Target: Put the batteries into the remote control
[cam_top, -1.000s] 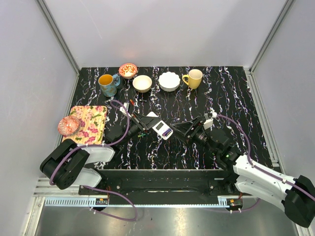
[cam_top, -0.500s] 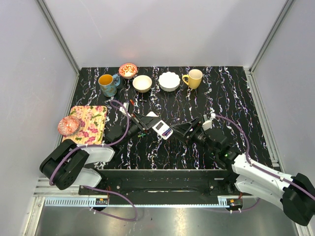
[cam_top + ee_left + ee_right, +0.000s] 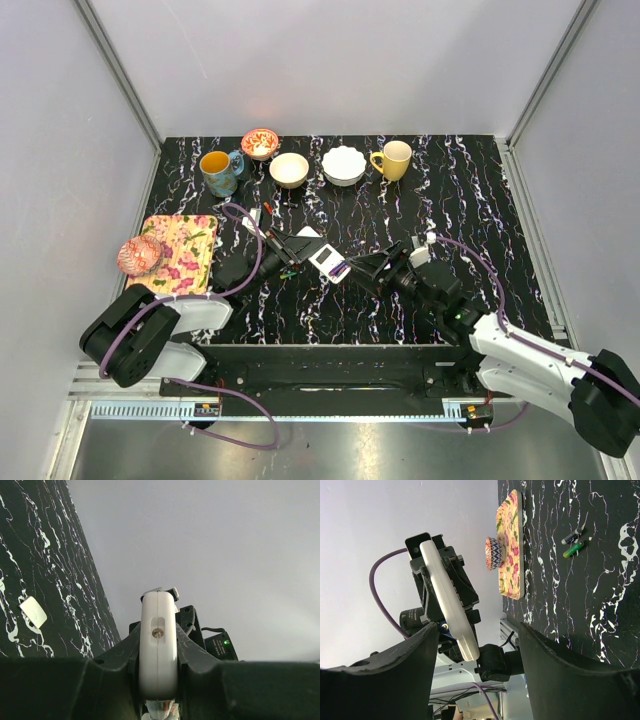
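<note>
While the overhead view gives the whole layout, each wrist view adds details it lacks, so we list by view.

**Overhead**
- Small flat rectangular remote control (image 3: 329, 263). Its white side faces up, with a dark purplish patch near the right end. It is held above the black, white-veined table (image 3: 480, 200), near the middle front and between the two arms.
- Left gripper (image 3: 310, 252), clamped on the remote control from the left.
- Right gripper (image 3: 363, 266), just beside the remote's right end. We cannot tell whether it touches.
- Back row, seen in this view only: blue mug (image 3: 218, 171), red patterned bowl (image 3: 260, 143), cream bowl (image 3: 289, 169), white scalloped bowl (image 3: 343, 165), yellow mug (image 3: 394, 159).
- Floral rectangular tray (image 3: 188, 245) at the left edge, with a round patterned bowl (image 3: 139, 255) at its near left corner.

**Left wrist**
- The remote edge-on: a narrow white end with a recessed slot and a small metal spot in it. It is pinched tight between the black fingers (image 3: 117, 657).
- Small white rounded flat piece (image 3: 34, 612), lying on the table.

**Right wrist**
- The remote's long, narrow white edge, tilted and gripped in the left gripper's black jaws.
- The right gripper's own fingers (image 3: 385, 675) spread wide with nothing between them. The remote stands ahead of the gap.
- Green cylinder (image 3: 573, 549) and dark cylinder (image 3: 571, 536), both small, lying side by side on the table near the tray.
</note>
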